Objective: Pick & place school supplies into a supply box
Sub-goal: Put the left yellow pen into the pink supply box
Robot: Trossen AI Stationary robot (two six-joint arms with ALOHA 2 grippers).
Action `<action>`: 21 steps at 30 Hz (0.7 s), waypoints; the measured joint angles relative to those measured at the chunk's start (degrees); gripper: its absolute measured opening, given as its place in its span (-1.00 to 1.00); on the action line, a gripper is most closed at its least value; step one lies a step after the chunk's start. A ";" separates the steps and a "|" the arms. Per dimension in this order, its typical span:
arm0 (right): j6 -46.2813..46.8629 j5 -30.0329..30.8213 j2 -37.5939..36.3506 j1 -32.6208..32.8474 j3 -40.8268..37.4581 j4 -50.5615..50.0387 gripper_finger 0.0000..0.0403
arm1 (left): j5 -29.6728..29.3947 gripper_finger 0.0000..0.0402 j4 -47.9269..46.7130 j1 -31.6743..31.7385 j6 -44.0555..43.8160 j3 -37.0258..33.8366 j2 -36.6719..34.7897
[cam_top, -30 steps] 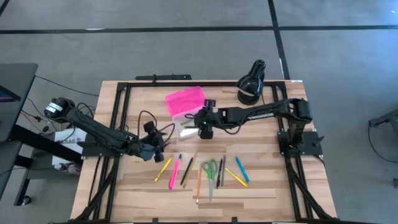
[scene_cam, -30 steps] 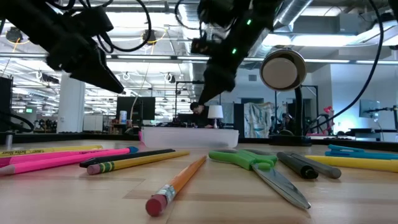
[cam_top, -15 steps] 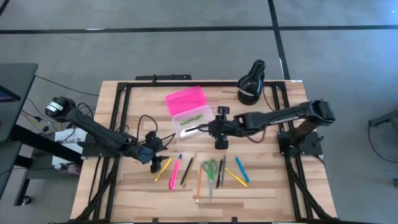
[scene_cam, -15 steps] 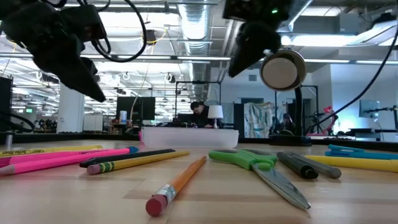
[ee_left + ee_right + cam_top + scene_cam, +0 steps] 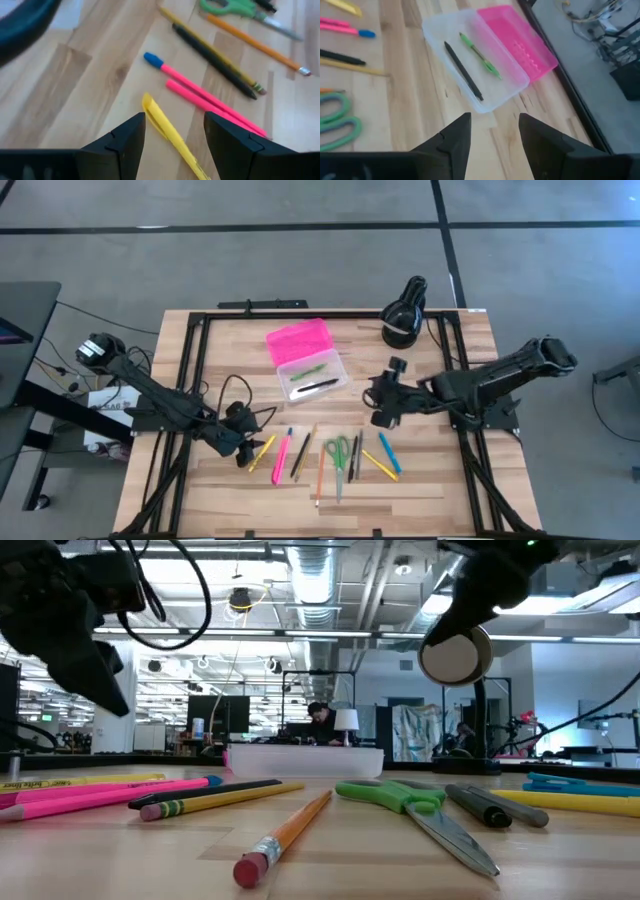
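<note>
- On the wooden desk, the pencil case lies open at far centre, its pink lid flipped back beside the clear base.
- Inside the base rest a green pen and a black pen, side by side without touching.
- Along the near edge lies a loose row of supplies: a yellow marker at far left, then a pink pen with a blue cap and a second pink marker.
- Next come a black pencil, an orange pencil, green-handled scissors, then blue and yellow pens on the right.
- Left gripper hovers low over the yellow marker, fingers spread on either side of it, grasping nothing.
- Right gripper hangs to the right of the case, fingers released and empty.
- A black rounded object with a white band stands at the far right corner.
</note>
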 joint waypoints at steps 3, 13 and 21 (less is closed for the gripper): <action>2.41 3.25 -1.95 2.94 -2.10 1.07 -0.20 | 2.50 -0.02 0.27 -0.35 -2.12 -0.02 3.46; 4.57 11.79 -3.01 11.48 -2.49 2.76 -0.20 | 8.71 -0.02 -3.39 -0.35 -3.44 6.97 16.99; 5.48 13.97 -2.99 14.35 -2.49 2.73 -0.20 | 9.51 -0.02 -11.19 -0.29 -3.48 13.14 23.78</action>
